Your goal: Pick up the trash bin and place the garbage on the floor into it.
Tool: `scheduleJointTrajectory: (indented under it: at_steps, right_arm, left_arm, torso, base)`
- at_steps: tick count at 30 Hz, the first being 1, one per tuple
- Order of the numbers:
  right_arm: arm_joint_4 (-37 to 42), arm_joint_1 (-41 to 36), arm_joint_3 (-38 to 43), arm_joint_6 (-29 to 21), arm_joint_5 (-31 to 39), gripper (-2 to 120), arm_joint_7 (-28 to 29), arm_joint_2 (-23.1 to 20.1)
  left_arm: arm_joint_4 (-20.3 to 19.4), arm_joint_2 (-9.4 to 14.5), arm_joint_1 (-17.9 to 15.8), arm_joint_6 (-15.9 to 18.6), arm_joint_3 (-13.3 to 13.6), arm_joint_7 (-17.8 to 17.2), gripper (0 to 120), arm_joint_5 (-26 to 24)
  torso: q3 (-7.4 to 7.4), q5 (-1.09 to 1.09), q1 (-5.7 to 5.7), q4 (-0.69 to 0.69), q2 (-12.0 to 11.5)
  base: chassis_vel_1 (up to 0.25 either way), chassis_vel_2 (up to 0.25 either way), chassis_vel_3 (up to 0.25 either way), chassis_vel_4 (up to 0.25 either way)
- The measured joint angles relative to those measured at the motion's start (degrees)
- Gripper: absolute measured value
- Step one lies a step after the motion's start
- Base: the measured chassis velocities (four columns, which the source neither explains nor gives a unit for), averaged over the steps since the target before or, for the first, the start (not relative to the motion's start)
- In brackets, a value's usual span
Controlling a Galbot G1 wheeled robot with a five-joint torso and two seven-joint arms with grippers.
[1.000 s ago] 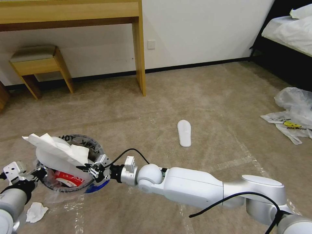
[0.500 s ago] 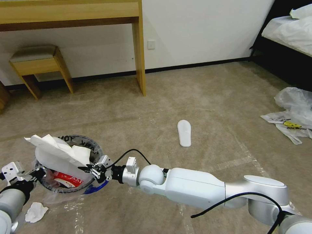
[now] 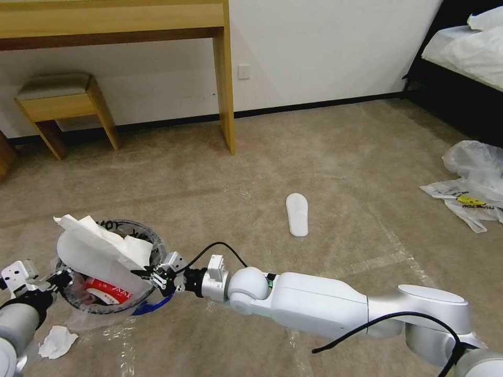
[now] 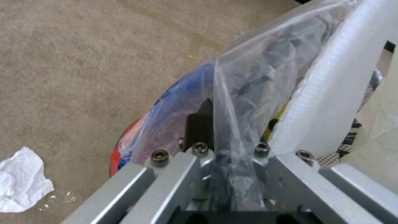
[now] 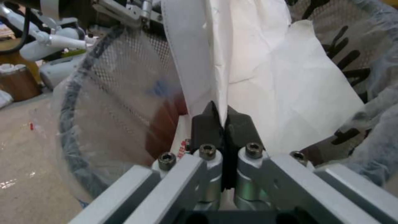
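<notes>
Even, bright room light (soft shadows); wrist views blur up close.

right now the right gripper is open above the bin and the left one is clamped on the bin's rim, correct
Not quite. The right gripper is shut on the white slipper, its pads pinching the edge, as the right wrist view shows. The rest stands: it is above the trash bin, and the left gripper is clamped on the rim.

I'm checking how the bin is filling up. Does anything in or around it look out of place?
Yes. A white slipper and paper stick well above the trash bin rim instead of sitting inside; the right gripper is shut on the slipper's edge. The left gripper pinches the bin's liner. A crumpled paper lies on the floor beside the bin.
</notes>
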Motion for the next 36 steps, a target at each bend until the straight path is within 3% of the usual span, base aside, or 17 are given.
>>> scheduleJointTrajectory:
  at_steps: [17,20,23,25,34,36]
  right_arm:
    - [-1.54,-0.08,-0.84,0.40,-0.25,0,-0.22,0.95]
    - [-0.99,0.05,-0.90,0.00,-0.22,15,-0.27,0.60]
    - [-0.86,0.15,-0.91,-0.04,-0.23,20,-0.29,0.52]
    - [-0.63,0.40,-0.89,-0.10,-0.22,34,-0.28,0.47]
    - [-0.41,0.42,-0.82,-0.16,-0.27,58,-0.16,0.50]
    - [-0.18,0.30,-0.77,-0.18,-0.33,70,-0.14,0.48]
  left_arm:
    - [0.26,-0.14,-0.08,-0.02,0.03,-0.12,2,0.09]
    - [0.38,-0.48,-0.22,-0.16,0.39,-0.13,2,0.41]
    - [0.39,-0.54,-0.21,-0.16,0.46,-0.14,2,0.45]
    - [0.39,-0.63,-0.18,-0.18,0.52,-0.14,2,0.50]
    - [0.22,-0.75,0.09,-0.18,0.55,-0.14,2,0.58]
    - [0.14,-0.69,0.24,-0.18,0.48,-0.13,2,0.58]
  torso:
    - [0.00,0.00,0.00,0.00,0.00]
    - [0.00,-0.01,0.00,0.00,0.00]
    - [0.00,-0.01,0.00,0.00,0.00]
    - [0.00,-0.01,0.00,0.00,0.00]
    - [0.00,-0.01,0.00,0.00,0.00]
    - [0.00,-0.01,0.00,0.00,0.00]
  base:
    - [0.000,0.000,0.000,0.000]
    - [0.000,0.000,0.000,0.000]
    - [0.000,0.000,0.000,0.000]
    - [0.000,0.000,0.000,0.000]
    - [0.000,0.000,0.000,0.000]
    - [0.000,0.000,0.000,0.000]
